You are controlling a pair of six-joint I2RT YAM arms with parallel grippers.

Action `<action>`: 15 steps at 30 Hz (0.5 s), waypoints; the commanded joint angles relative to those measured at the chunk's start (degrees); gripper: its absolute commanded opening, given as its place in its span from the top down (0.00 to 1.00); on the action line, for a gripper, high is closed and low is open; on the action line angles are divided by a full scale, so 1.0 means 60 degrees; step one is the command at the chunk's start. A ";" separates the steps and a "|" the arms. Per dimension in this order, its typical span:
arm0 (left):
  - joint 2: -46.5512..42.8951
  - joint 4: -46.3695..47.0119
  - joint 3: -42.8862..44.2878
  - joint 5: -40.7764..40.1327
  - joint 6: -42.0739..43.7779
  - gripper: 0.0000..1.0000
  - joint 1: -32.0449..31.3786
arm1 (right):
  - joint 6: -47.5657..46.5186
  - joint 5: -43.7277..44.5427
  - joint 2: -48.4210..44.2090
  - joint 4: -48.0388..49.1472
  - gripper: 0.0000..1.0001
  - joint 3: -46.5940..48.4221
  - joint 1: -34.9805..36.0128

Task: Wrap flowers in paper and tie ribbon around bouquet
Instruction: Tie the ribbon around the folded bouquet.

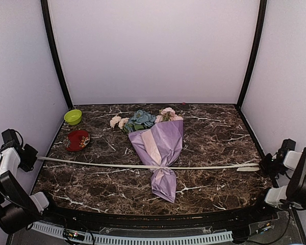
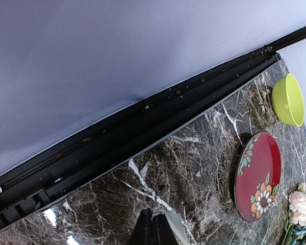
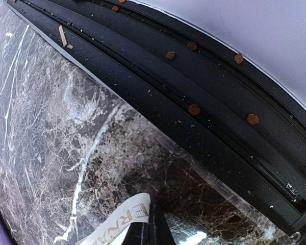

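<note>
The bouquet [image 1: 160, 145] lies in the middle of the marble table, a cone of lilac paper [image 1: 168, 135] with its narrow end toward me. The flowers [image 1: 141, 120], pink, cream and blue, stick out at the far end. The cream ribbon [image 1: 102, 164] stretches taut across the table and cinches the cone at its narrow waist. My left gripper [image 1: 36, 157] is shut on the ribbon's left end at the table's left edge; its wrist view shows the tips [image 2: 151, 214] pinching the band [image 2: 173, 220]. My right gripper [image 1: 261, 166] is shut on the right end, with the lettered band [image 3: 123, 217] beside its tips [image 3: 148, 219].
A green bowl [image 1: 73, 117] and a red flowered plate [image 1: 77, 140] sit at the back left, both also in the left wrist view, bowl [image 2: 288, 99] and plate [image 2: 258, 176]. Black frame rails run along the table's left [image 2: 117, 138] and right [image 3: 209, 102] edges, with pale walls behind.
</note>
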 commanded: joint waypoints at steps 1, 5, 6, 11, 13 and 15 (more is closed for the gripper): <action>-0.0010 0.0965 0.0079 -0.1651 -0.0548 1.00 0.0649 | 0.0008 0.1099 0.0018 0.0990 1.00 0.0350 -0.0516; -0.0010 0.0977 -0.0046 -0.1540 -0.0721 1.00 0.0877 | 0.0031 0.1151 -0.0154 0.1019 1.00 0.0284 -0.0643; 0.0030 0.1026 -0.0073 -0.1442 -0.0720 1.00 0.0923 | 0.0025 0.1132 -0.0132 0.1027 1.00 0.0284 -0.0668; 0.0201 0.1975 -0.0250 0.0257 -0.0429 1.00 0.0904 | -0.0121 0.0687 -0.0178 0.1188 1.00 0.0242 -0.0284; 0.0193 0.2640 -0.0507 0.1403 -0.0479 1.00 0.0445 | -0.0086 0.1230 -0.0376 0.1001 1.00 0.0426 0.0922; 0.0179 0.2726 -0.0547 0.1624 -0.0490 1.00 -0.0521 | 0.0168 0.1615 -0.0596 0.0713 1.00 0.0746 0.2084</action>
